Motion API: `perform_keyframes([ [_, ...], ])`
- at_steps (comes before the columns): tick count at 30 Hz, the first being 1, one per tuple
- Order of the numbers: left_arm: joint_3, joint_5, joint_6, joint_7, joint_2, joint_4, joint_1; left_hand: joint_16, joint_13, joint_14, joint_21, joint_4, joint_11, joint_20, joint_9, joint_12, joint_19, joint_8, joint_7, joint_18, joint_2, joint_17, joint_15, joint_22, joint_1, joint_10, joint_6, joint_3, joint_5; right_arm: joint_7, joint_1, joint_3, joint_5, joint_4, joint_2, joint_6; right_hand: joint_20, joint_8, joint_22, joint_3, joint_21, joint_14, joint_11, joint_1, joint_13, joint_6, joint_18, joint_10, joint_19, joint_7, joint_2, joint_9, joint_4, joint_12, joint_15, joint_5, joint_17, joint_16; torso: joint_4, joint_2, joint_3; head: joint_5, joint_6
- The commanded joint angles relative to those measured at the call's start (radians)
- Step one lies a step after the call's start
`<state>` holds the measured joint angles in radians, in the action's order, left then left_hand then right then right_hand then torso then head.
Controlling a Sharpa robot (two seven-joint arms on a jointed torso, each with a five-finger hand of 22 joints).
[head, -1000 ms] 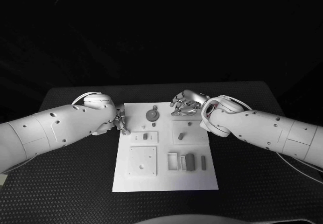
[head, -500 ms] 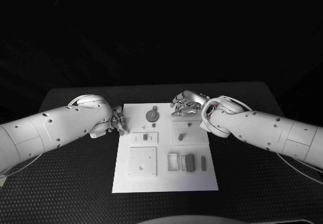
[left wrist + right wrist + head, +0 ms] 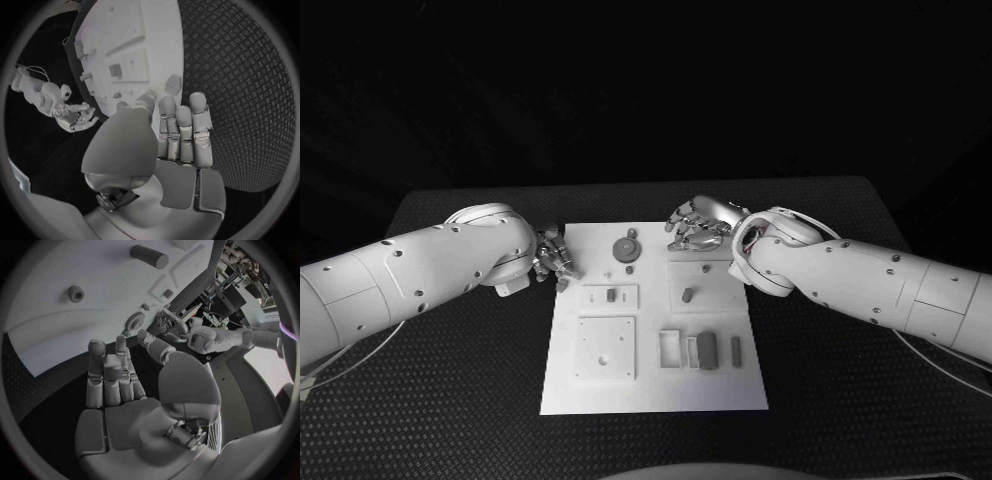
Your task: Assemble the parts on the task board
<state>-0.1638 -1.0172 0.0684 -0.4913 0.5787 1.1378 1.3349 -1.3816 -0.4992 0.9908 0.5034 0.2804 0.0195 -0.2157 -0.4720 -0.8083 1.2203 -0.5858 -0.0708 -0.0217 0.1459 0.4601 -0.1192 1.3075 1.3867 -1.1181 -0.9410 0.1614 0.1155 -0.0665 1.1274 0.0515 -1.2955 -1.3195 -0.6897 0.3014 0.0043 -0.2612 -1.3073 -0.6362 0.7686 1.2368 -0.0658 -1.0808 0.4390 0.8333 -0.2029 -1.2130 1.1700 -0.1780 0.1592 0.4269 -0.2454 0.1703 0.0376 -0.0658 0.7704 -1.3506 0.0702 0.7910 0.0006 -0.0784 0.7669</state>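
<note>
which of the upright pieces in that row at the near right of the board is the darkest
The dark grey block, second from the right in that row on the task board. The white pieces to its left are pale, and the slim piece to its right is thinner.

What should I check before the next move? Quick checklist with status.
1. Left hand empty: ok, fingers partly curled, holding nothing.
2. Right hand empty: ok, fingers partly curled, nothing in the palm.
3. Task board lying flat on the table: ok.
4. Round part at the board's far end free of both hands: ok in the head view.
5. Loose parts in the near row reachable: cannot tell.
6. Which part either hand is aiming for: cannot tell.
</note>
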Motion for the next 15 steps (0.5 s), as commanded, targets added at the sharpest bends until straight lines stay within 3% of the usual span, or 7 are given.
perform_keyframes([
  [1,0.003,0.056,-0.065,0.069,0.002,0.002,0.0,0.004,0.002,0.002,-0.001,0.01,-0.005,0.001,0.003,0.001,0.0,0.006,-0.022,-0.033,0.019,-0.002,0.002,0.018,-0.011,0.006,0.021,-0.006,-0.004,0.006,-0.002,0.0,-0.001,-0.001,0.0,-0.008,-0.009,-0.001,-0.019,0.001,-0.006,-0.007,-0.008,0.009,0.001,-0.001,-0.059,-0.001,0.0,-0.005,0.001,-0.001,0.006,0.006,0.001,-0.001,-0.001,0.004,0.0008,0.0,-0.0001,0.0,-0.001],
  [5,0.007,0.06,-0.106,0.139,0.008,0.006,0.0,0.006,0.005,0.0,-0.005,0.01,-0.016,0.007,0.025,0.0,-0.001,0.039,-0.036,-0.035,0.044,-0.005,0.011,0.017,-0.027,0.009,0.065,-0.008,-0.01,0.006,-0.002,0.0,-0.001,-0.001,0.0,-0.007,-0.009,-0.001,-0.019,0.001,-0.006,-0.007,-0.008,0.01,0.001,-0.001,-0.059,-0.001,0.0,-0.005,0.001,-0.001,0.006,0.006,0.001,-0.001,-0.001,0.004,0.0009,-0.001,0.0,0.001,-0.002],
  [9,0.009,0.06,-0.158,0.246,0.038,0.036,0.001,0.01,0.01,-0.013,-0.012,0.005,-0.029,0.018,0.044,0.006,-0.013,0.063,-0.05,-0.04,0.059,-0.007,0.023,0.016,0.002,0.024,0.103,-0.009,-0.01,0.007,-0.003,0.0,-0.001,0.0,-0.002,-0.006,-0.009,-0.001,-0.019,0.001,-0.006,-0.007,-0.008,0.01,0.001,-0.001,-0.059,-0.001,0.0,-0.005,0.001,-0.001,0.006,0.006,0.001,-0.001,-0.001,0.004,0.0001,-0.001,0.0002,0.003,-0.004],
  [13,0.009,0.036,-0.205,0.34,0.085,0.091,0.001,0.043,0.032,-0.069,-0.05,-0.005,-0.047,0.042,0.056,0.049,-0.071,0.061,-0.063,-0.034,0.06,-0.018,0.045,0.006,0.067,0.081,0.096,-0.015,-0.005,0.008,-0.003,0.0,-0.001,-0.001,-0.005,-0.002,-0.009,-0.001,-0.019,0.0,-0.006,-0.007,-0.008,0.009,0.001,-0.001,-0.059,0.0,0.0,-0.005,0.001,-0.001,0.006,0.006,0.001,-0.001,-0.001,0.004,0.0016,-0.002,0.0005,0.004,-0.005],
  [15,0.009,0.0,-0.235,0.407,0.113,0.119,0.001,0.068,0.068,-0.1,-0.079,-0.007,-0.066,0.059,0.066,0.116,-0.103,0.071,-0.069,-0.031,0.054,-0.028,0.064,-0.006,0.114,0.123,0.083,-0.02,-0.002,0.01,-0.003,0.0,-0.001,-0.002,-0.006,0.0,-0.009,-0.001,-0.019,0.0,-0.006,-0.007,-0.008,0.009,0.001,-0.001,-0.059,0.0,0.0,-0.005,0.001,-0.001,0.006,0.006,0.001,-0.001,-0.001,0.004,0.0025,-0.002,0.0003,0.004,-0.006],
])
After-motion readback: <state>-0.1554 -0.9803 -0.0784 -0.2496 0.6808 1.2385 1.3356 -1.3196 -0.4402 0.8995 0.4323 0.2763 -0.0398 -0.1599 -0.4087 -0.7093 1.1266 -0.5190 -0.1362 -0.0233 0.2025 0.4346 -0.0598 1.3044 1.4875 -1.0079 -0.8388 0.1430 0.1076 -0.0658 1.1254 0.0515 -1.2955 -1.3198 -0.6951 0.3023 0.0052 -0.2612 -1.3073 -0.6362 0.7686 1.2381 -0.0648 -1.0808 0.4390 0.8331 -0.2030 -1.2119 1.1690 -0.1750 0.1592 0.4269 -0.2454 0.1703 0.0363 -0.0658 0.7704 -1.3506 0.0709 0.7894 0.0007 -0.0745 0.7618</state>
